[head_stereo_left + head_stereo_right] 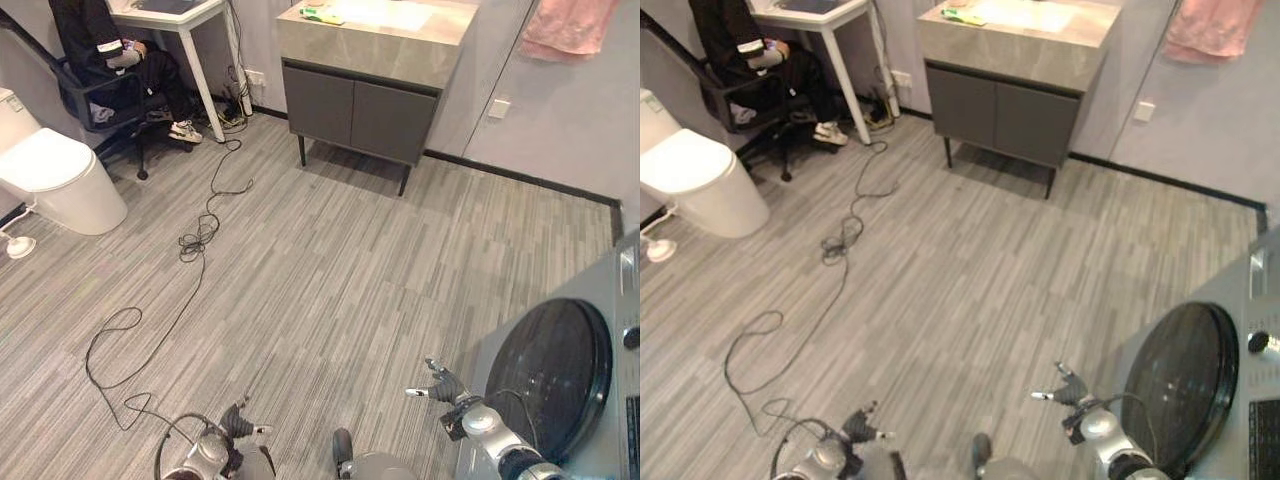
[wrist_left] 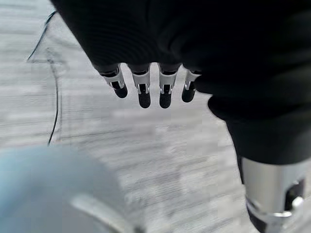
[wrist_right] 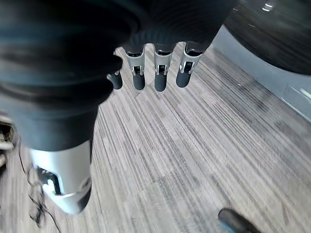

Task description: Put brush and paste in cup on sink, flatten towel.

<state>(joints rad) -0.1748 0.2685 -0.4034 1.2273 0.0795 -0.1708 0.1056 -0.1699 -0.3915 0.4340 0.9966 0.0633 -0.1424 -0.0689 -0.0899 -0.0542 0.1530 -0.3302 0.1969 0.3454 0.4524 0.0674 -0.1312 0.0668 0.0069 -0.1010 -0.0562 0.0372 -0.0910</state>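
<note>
1. Hands hang low over the grey plank floor [image 1: 330, 280], both empty: the left hand [image 1: 238, 422] sits at the lower left of the head views, the right hand [image 1: 440, 386] at the lower right beside the washing machine [image 1: 560, 370] with its dark round door.
2. Left wrist view shows the left hand's fingers [image 2: 144, 92] straight and relaxed, spread over bare floor with a thin cable running by.
3. Right wrist view shows the right hand's fingers [image 3: 160, 73] straight too, with the machine's dark door past them.
4. Head views alone take in the far end of the room: a sink counter [image 1: 375, 45] on a grey cabinet, with a small green item [image 1: 320, 14] on its left part, too small to tell brush from paste.
5. A pink towel [image 1: 570, 25] hangs on the wall right of the counter.
6. Counter and towel lie well apart from both hands, across the floor.
7. A white toilet [image 1: 55, 175] stands at the left, and a person [image 1: 115, 55] sits on a chair near it.
</note>
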